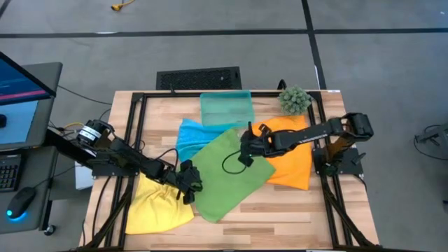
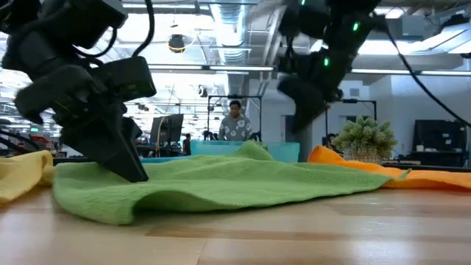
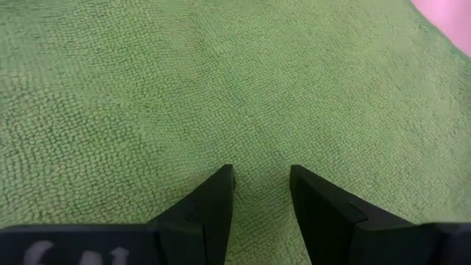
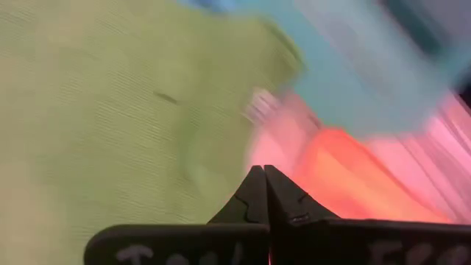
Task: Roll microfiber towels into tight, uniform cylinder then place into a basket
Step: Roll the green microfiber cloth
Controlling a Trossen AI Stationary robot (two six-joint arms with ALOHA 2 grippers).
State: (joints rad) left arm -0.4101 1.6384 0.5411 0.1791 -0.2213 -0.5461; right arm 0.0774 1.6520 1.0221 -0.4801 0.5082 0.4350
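Looking straight down, the high view shows four towels and one basket on the wooden table. The green towel lies spread at centre, overlapping the blue towel on its far side. The yellow towel sits bunched at the near left; the orange towel lies flat at the right. The basket stands at the far edge, touching the blue towel, with one spiky plant ball to its right. Two arms are present. The left gripper reaches in low from the left, at the green towel's left edge. The right gripper extends from the right across the orange towel to the green towel's far right part.

The low view shows the green towel lying flat with a raised fold at its far side. The left gripper slants down with its tip on the cloth. The right arm hangs above the towel's far side. One person stands in the room behind.

The left wrist view shows the fingers standing apart, tips on green cloth, nothing clamped between them.

The right wrist view shows the fingers pressed together, above the boundary of green and orange cloth; whether they pinch cloth cannot be told.
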